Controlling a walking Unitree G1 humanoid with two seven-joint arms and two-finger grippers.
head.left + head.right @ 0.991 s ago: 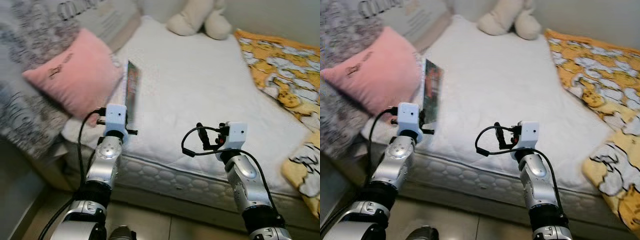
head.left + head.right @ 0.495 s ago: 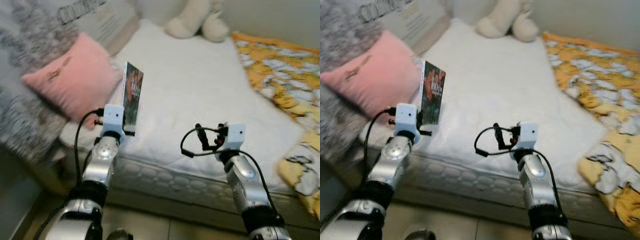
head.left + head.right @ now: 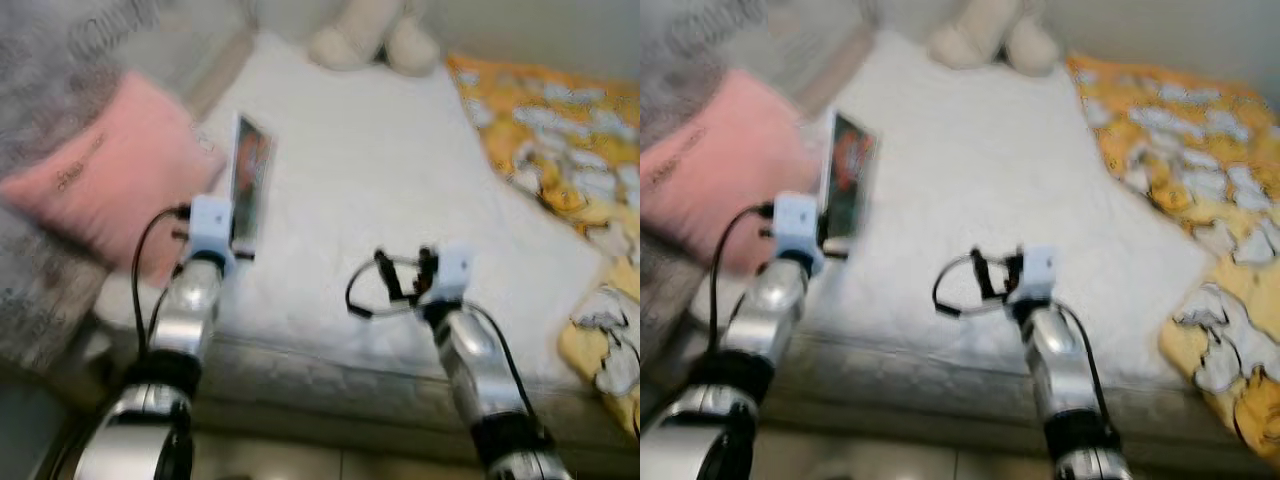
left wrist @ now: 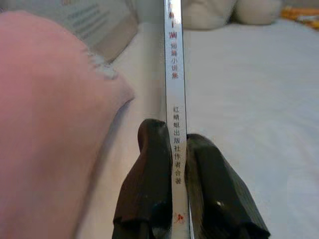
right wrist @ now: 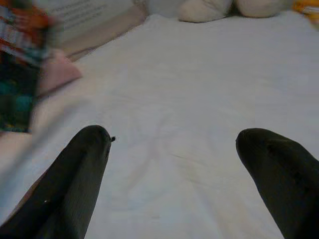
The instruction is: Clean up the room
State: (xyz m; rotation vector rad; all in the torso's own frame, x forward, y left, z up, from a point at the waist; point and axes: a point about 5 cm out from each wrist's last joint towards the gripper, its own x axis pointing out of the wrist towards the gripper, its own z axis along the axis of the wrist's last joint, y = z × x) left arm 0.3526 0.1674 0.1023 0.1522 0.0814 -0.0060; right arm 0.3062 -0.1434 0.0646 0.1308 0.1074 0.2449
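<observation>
One thin book (image 4: 174, 99), white-spined with printed characters, stands upright, clamped by the left end effector (image 4: 178, 164). The right end effector (image 5: 174, 149) hangs released over the bed (image 3: 400, 170).

Thin book (image 4: 174, 99), apparently upright, edge-on

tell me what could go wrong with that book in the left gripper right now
The left gripper pinches the book only at its lower end, spine toward the wrist camera, so the tall upright book may pivot or slip. It is held close beside the pink pillow and could brush it. The head views are blurred, which makes placement harder to judge.
</observation>
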